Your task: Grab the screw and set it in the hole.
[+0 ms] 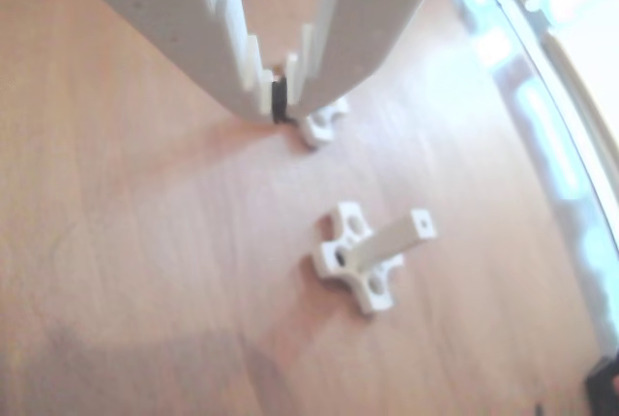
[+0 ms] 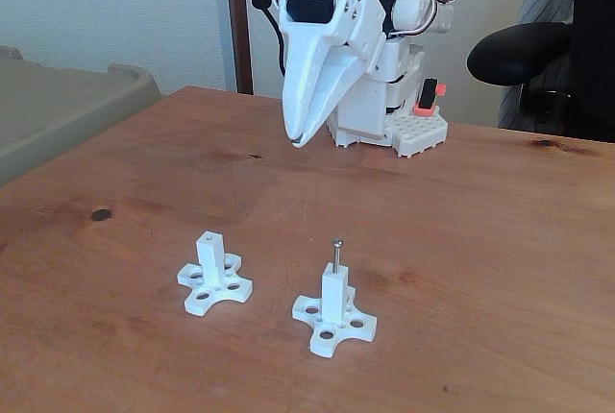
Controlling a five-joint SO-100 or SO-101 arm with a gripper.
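a: nearest the table's [image 2: 480, 240] front edge, what?

b: a white cross-shaped plastic base [image 2: 343, 333] with four round holes and a square post, a little right of the middle in the fixed view. standing upright in that post's end face, the thin silver-grey metal screw [image 2: 337, 252], rounded head up.

a: and just behind it?

b: to its left and slightly farther in, a second white cross-shaped base [image 2: 240, 290] of the same kind. in its post's top, the tiny dark round hole [image 2: 209, 237], empty.

a: farther back?

b: the white two-finger gripper [image 2: 301, 137], hanging tip-down above the middle of the table, well apart from both bases. jaws drawn together, with nothing seen held in the fixed view. in the other view, a dark bit between the tips, too blurred to name. at the far edge, the arm's white mounting block [image 2: 404, 130].

a: step in hand?

b: probably the approach, grab not yet made. next: spread the jaws, come down over the screw's head, pinch the thin shank squarely, lift straight, then line up over the empty hole.

a: counts?

b: one screw, two bases, two posts, one gripper.
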